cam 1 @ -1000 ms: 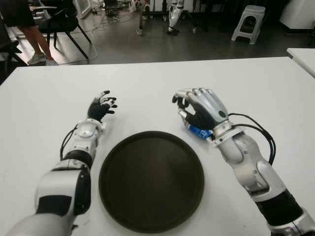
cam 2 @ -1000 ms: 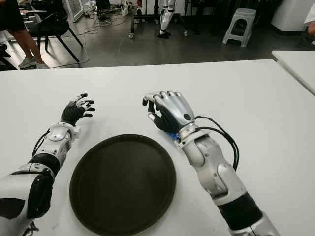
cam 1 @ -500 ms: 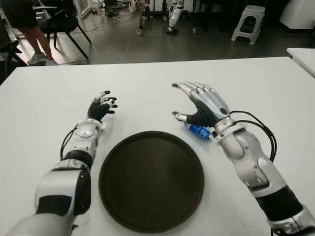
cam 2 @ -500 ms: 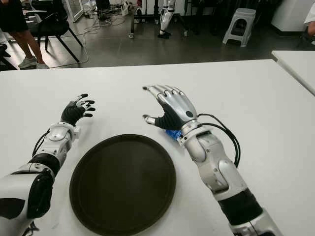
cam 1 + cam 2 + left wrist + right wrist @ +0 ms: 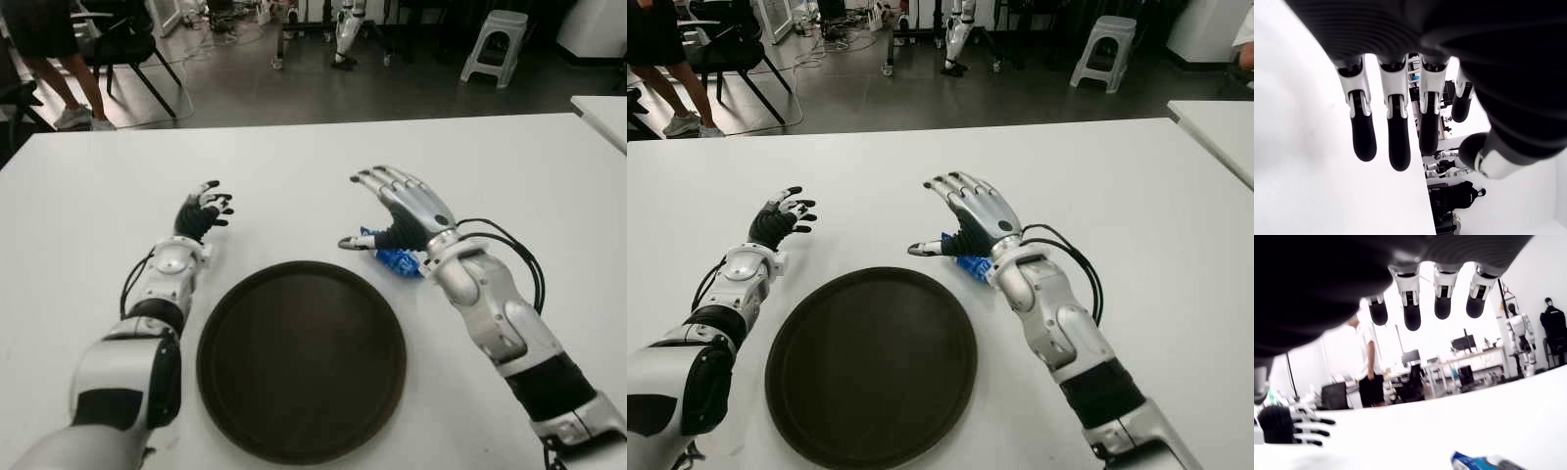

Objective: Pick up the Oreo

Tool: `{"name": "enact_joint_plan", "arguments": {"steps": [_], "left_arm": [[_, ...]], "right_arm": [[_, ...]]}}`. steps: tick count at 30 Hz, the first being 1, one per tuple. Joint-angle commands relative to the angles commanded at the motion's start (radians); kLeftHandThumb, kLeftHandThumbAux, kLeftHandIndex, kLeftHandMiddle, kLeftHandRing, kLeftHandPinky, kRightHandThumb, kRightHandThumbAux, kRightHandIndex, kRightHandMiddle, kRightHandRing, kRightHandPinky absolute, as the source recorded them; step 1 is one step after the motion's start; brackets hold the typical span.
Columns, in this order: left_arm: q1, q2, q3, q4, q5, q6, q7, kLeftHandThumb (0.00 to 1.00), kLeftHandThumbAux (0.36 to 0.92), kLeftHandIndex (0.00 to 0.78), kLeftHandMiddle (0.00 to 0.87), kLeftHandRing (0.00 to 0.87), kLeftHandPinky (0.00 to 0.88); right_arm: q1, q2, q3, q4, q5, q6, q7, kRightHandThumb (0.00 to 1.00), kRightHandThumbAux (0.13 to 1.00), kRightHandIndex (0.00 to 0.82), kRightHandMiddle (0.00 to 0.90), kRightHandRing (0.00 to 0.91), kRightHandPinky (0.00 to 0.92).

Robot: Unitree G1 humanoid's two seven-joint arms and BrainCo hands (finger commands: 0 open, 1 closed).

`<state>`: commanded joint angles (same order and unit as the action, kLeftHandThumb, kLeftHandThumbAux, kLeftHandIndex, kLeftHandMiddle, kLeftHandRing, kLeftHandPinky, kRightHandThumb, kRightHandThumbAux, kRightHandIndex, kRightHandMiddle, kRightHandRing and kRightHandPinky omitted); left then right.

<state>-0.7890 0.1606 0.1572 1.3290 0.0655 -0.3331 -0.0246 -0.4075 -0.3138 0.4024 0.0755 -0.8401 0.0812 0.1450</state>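
Right behind the tray (image 5: 294, 411), the right hand (image 5: 407, 211) hovers wide open over the Oreo (image 5: 395, 258), gripping nothing, left hand (image 5: 201, 213) loose too.

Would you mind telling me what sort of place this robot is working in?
Most likely a robotics lab or workshop. Beyond the white table, another humanoid robot stands on the grey floor, cables trail across it, and desks with monitors show in the right wrist view.
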Motion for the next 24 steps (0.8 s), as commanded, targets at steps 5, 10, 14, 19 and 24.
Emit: {"name": "enact_joint_plan", "arguments": {"steps": [5,10,14,19,24], "left_arm": [[0.002,-0.001,0.001,0.000,0.000,-0.008,0.001,0.500,0.608,0.158,0.286,0.343,0.392],[0.002,-0.001,0.004,-0.001,-0.004,-0.009,-0.003,0.496,0.609,0.151,0.282,0.340,0.393],[0.001,-0.002,0.009,-0.001,-0.009,-0.007,-0.009,0.493,0.608,0.151,0.283,0.343,0.401],[0.002,-0.001,0.014,-0.001,-0.012,-0.008,-0.017,0.493,0.605,0.149,0.286,0.346,0.398],[0.004,-0.001,0.019,-0.002,-0.013,-0.007,-0.021,0.501,0.610,0.153,0.283,0.343,0.399]], "right_arm": [[-0.018,0.004,0.035,0.050,-0.018,0.023,0.028,0.034,0.305,0.000,0.000,0.000,0.000],[-0.028,0.007,0.049,0.066,-0.024,0.039,0.046,0.022,0.283,0.000,0.000,0.000,0.000],[-0.025,0.009,0.058,0.064,-0.028,0.057,0.060,0.015,0.264,0.000,0.000,0.000,0.000],[-0.017,0.010,0.072,0.045,-0.043,0.096,0.086,0.012,0.246,0.000,0.000,0.000,0.000],[-0.022,0.006,0.106,0.044,-0.107,0.153,0.125,0.003,0.215,0.000,0.000,0.000,0.000]]}}
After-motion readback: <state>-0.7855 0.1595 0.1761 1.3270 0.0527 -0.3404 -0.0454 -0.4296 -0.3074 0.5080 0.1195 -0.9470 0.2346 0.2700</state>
